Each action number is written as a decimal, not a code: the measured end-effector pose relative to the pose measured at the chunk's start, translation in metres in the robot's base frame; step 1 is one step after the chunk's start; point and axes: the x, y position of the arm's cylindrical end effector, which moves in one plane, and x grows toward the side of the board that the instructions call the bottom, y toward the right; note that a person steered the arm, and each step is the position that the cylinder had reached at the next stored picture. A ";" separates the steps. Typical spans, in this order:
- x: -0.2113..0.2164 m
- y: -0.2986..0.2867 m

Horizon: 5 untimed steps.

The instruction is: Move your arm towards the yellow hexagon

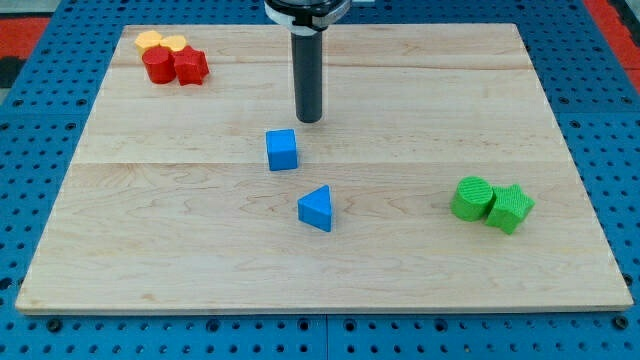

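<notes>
The yellow hexagon (pixel 149 40) lies at the board's top left corner, touching a yellow heart-like block (pixel 175 44) on its right. Just below them sit a red cylinder (pixel 156 66) and a red star-like block (pixel 190 66). My tip (pixel 309 119) stands near the top middle of the board, well to the right of and below the yellow hexagon. It is just above and right of the blue cube (pixel 282 149), not touching it.
A blue triangular block (pixel 316 208) lies below the cube near the board's middle. A green cylinder (pixel 472 198) and a green star-like block (pixel 510 208) sit together at the right. The wooden board (pixel 430 110) rests on a blue pegboard.
</notes>
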 end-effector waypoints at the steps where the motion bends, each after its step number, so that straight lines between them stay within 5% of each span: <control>1: -0.003 -0.002; 5: -0.010 -0.011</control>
